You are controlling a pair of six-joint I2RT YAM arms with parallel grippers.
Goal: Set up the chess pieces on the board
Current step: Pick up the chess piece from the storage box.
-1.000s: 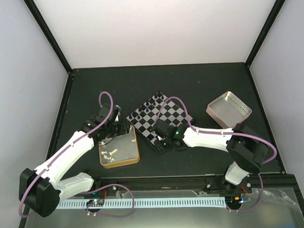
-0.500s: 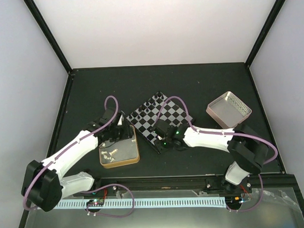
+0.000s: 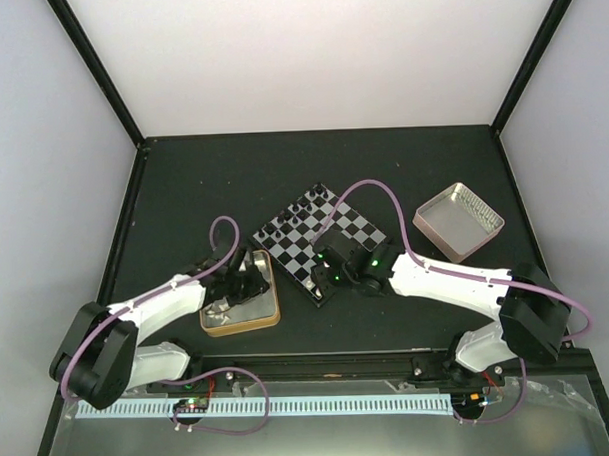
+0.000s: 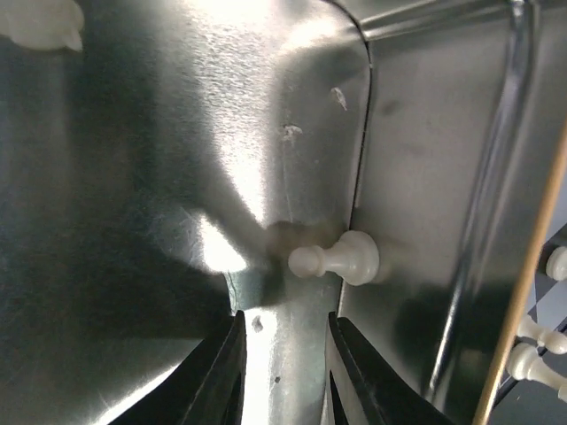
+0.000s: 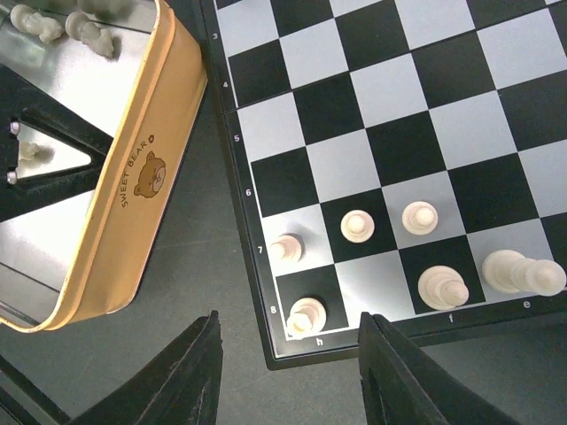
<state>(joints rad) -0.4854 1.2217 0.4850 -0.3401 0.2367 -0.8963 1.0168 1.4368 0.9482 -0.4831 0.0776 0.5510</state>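
The board (image 3: 336, 219) lies tilted at mid-table, with black chess pieces (image 3: 299, 206) along its far edge. In the right wrist view the board (image 5: 416, 106) has several cream-white pieces at its near corner, among them a pawn (image 5: 357, 227) and a corner piece (image 5: 306, 316). My right gripper (image 5: 291, 328) hovers open over that corner, holding nothing; from above it (image 3: 324, 277) is at the board's near-left corner. My left gripper (image 4: 283, 323) is inside the tin, jaws slightly apart and empty. A white pawn (image 4: 337, 259) lies on its side just ahead of them.
The gold-rimmed tin (image 3: 275, 289) sits left of the board, its wall (image 5: 133, 186) close to the board's edge, with more white pieces (image 5: 66, 27) inside. A silver tray (image 3: 484, 207) stands at the right. Purple cables loop over both arms.
My left gripper has come nearer and lower into the tin, and its jaws have narrowed. My right gripper's jaws have spread wider over the board's corner and its arm has swung a little right.
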